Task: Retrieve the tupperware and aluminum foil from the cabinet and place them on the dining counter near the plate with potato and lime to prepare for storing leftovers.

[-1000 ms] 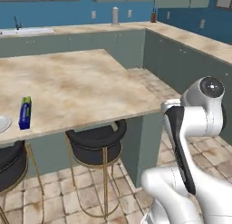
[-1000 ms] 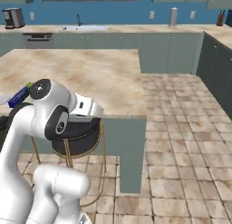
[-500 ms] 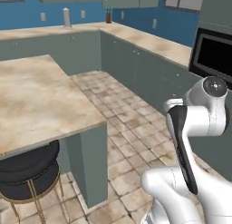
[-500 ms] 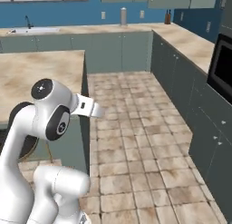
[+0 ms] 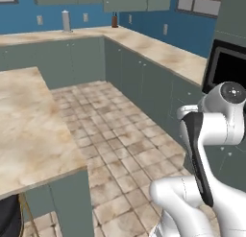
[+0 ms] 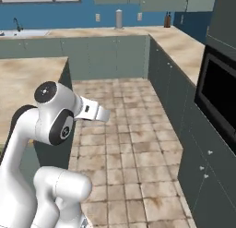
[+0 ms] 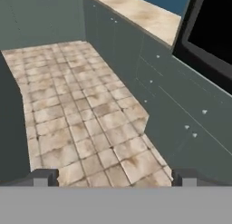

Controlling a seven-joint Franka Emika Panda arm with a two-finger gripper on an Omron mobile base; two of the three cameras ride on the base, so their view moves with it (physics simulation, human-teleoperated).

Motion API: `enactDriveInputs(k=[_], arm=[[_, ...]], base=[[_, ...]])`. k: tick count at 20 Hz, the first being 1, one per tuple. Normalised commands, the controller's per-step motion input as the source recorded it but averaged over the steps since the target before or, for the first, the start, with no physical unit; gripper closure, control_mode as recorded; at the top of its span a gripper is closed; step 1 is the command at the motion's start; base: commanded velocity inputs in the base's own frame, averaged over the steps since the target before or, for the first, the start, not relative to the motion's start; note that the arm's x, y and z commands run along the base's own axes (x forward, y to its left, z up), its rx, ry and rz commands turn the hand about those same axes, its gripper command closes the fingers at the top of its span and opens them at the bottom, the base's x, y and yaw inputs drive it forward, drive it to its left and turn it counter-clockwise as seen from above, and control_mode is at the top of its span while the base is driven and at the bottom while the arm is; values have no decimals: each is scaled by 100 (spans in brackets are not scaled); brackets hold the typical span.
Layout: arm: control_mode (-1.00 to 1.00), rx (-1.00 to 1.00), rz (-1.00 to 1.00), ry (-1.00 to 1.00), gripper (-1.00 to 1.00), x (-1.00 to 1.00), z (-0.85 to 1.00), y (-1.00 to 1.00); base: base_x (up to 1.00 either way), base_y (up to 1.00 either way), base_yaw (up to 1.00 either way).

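My gripper (image 7: 115,177) is open, its two dark fingertips (image 7: 43,177) far apart with nothing between them, pointing down at the tiled floor beside the base cabinets. The dining counter (image 5: 29,130) with its beige marble top lies at the left, and its corner (image 6: 32,79) stands behind my arm. Grey-green wall cabinets (image 5: 125,0) with shut doors run along the top of the left base view. The tupperware, the aluminum foil and the plate with potato and lime are out of view.
An L-shaped marble wall counter (image 5: 158,51) over grey-green base cabinets (image 7: 181,105) lines the back and right. A black oven (image 6: 219,93) sits in the right wall. On the far counter stand a steel canister (image 5: 66,21) and a dark bottle (image 5: 115,21). Tiled floor (image 5: 115,130) lies between.
The whole picture has swung to the right, so the base has turned. The blue carton has slid out of frame and the stools mostly so, and the oven has come in. The gripper stays open.
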Motion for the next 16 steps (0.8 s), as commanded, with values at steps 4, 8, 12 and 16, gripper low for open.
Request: enactDriveInputs(k=[4,8,12,16], arm=[[100,0,0,0,-100,0,0,0],[100,0,0,0,-100,0,0,0],[100,0,0,0,-100,0,0,0],[100,0,0,0,-100,0,0,0]], base=[[100,-45,25],[100,-45,27],[100,-31,29],[100,-14,31]])
